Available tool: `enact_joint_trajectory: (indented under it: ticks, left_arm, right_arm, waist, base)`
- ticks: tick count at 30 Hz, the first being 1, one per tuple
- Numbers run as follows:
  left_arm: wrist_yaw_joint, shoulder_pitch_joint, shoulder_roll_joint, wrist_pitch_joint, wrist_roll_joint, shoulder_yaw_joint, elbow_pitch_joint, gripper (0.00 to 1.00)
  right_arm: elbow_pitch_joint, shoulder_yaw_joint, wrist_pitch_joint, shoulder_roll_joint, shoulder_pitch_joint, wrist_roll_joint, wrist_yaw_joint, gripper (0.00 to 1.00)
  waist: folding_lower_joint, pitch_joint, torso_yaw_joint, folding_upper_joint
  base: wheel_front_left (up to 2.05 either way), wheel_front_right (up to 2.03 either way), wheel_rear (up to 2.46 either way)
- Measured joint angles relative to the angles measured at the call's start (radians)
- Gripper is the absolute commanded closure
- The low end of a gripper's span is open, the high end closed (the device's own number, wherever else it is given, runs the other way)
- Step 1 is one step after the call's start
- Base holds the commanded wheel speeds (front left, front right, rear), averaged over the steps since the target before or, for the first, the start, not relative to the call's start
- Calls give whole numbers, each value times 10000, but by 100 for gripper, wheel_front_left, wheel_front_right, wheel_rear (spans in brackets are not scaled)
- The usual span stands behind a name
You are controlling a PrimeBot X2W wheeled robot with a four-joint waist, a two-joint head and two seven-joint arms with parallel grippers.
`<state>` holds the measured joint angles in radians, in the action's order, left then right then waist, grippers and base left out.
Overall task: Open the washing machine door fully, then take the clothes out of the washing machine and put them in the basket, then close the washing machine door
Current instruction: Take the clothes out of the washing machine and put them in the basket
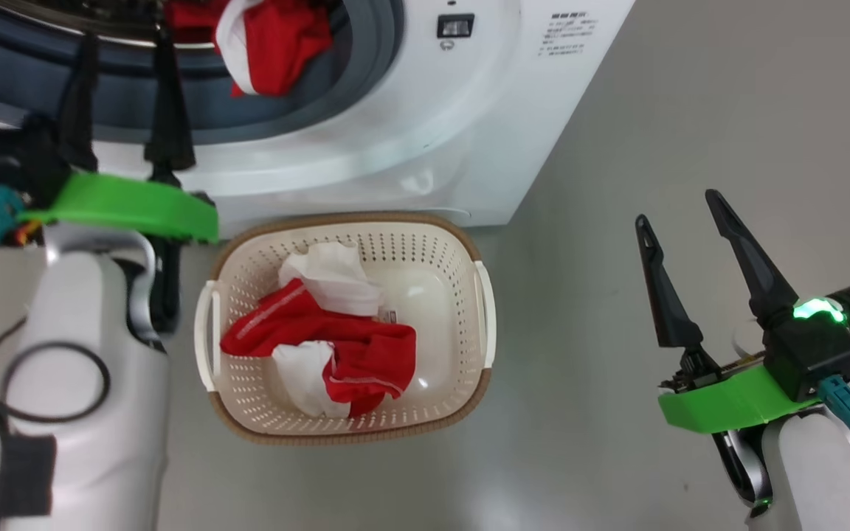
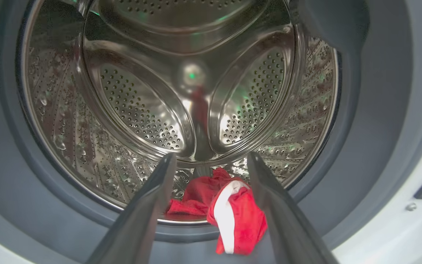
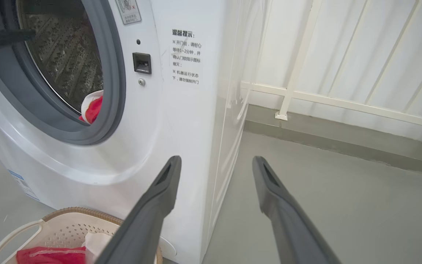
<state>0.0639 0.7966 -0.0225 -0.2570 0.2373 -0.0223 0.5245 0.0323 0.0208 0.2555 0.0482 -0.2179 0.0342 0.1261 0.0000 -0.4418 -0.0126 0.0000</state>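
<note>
The washing machine (image 1: pixel 395 147) stands at the top of the head view with its opening bare; its door is out of view. One of the clothes, a red garment with a white stripe (image 1: pixel 270 44), hangs over the grey ring's lower lip. My left gripper (image 1: pixel 126 44) is open at the opening's left side. In the left wrist view its fingertips (image 2: pixel 211 157) point into the steel drum, just short of that garment (image 2: pixel 233 216). The basket (image 1: pixel 366 219) sits on the floor before the machine with red and white clothes (image 1: pixel 322 346) inside. My right gripper (image 1: pixel 677 209) is open and empty over the floor to the right.
Grey floor (image 1: pixel 617 110) lies open to the right of the machine and basket. In the right wrist view a white railing (image 3: pixel 306 95) and wall panels stand behind the machine's right side. A door latch slot (image 3: pixel 141 62) sits beside the opening.
</note>
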Motion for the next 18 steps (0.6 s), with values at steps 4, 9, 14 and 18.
enact_joint_trajectory:
  ticks: [4, 9, 14, 18]
  left_arm:
    - [71, 795, -59, 0, -98, -288, 662, 0]
    - [222, 1723, -104, 0, 102, -752, 1712, 0]
    - [518, 2802, -107, 0, 842, -999, 3147, 0]
    - [598, 3637, -293, 98, 1457, -1041, 4119, 0]
  right_arm:
    - [2, 180, 0, 4, -251, -2, 0, 0]
    - [111, 201, 0, 12, -495, 0, 0, 0]
    - [107, 205, 0, 17, -587, -2, 0, 0]
    - [96, 211, 2, 17, -759, -4, 0, 0]
  waist:
    - [0, -386, -131, 0]
    - [0, -786, -326, 0]
    - [0, -1134, -461, 0]
    - [0, -1344, -575, 0]
  base:
    - [0, 0, 0]
    - [0, 0, 0]
    - [0, 0, 0]
    - [0, 0, 0]
